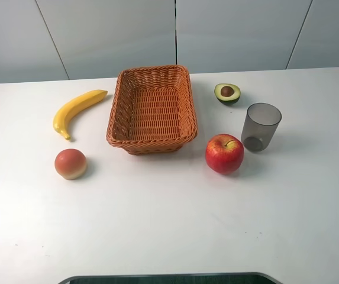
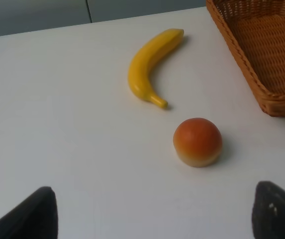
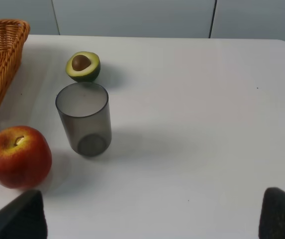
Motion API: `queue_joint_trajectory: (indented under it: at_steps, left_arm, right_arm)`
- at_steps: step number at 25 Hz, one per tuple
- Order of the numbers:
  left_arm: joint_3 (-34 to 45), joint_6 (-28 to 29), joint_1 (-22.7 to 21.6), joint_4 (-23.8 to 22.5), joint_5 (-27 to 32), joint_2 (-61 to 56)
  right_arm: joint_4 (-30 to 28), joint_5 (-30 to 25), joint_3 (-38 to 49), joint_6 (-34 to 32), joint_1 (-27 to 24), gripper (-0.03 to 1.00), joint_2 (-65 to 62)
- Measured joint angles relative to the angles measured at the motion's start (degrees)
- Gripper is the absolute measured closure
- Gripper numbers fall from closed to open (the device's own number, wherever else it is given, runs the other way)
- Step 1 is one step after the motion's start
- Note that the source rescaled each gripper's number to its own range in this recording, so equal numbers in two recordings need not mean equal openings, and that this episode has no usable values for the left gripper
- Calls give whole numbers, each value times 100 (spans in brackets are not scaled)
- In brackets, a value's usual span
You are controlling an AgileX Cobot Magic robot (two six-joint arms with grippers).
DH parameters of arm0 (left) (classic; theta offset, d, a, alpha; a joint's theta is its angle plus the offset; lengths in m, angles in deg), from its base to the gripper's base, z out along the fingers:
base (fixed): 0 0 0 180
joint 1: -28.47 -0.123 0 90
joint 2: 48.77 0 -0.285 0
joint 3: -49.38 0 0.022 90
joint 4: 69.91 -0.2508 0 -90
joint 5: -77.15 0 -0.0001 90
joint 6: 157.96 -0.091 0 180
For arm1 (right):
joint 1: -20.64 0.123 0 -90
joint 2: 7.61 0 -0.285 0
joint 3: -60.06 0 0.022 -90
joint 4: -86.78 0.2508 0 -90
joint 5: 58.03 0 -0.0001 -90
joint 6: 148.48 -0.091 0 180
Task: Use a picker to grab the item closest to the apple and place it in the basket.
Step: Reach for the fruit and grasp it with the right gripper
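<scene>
A red apple (image 1: 224,153) (image 3: 18,156) rests on the white table just right of the woven basket (image 1: 151,139). Closest to it stands an upright, empty grey translucent cup (image 1: 261,126) (image 3: 83,119). A halved avocado (image 1: 227,93) (image 3: 83,66) lies behind the cup. My right gripper (image 3: 149,219) is open, well short of the cup and apple, with only its dark fingertips (image 3: 20,219) showing. My left gripper (image 2: 157,219) is open too, holding nothing, short of the peach. Neither arm shows in the exterior high view.
A banana (image 1: 77,110) (image 2: 149,67) and a peach-like fruit (image 1: 70,163) (image 2: 197,141) lie left of the basket (image 2: 261,52). The basket holds nothing. The table's right edge runs past the cup.
</scene>
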Motion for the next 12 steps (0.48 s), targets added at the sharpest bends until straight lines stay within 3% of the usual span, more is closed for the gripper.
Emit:
queue_joint_trajectory:
  at_steps: [12]
  left_arm:
    - [0,0,0,0,0,0]
  right_arm:
    - [0,0,0,0,0,-3,0]
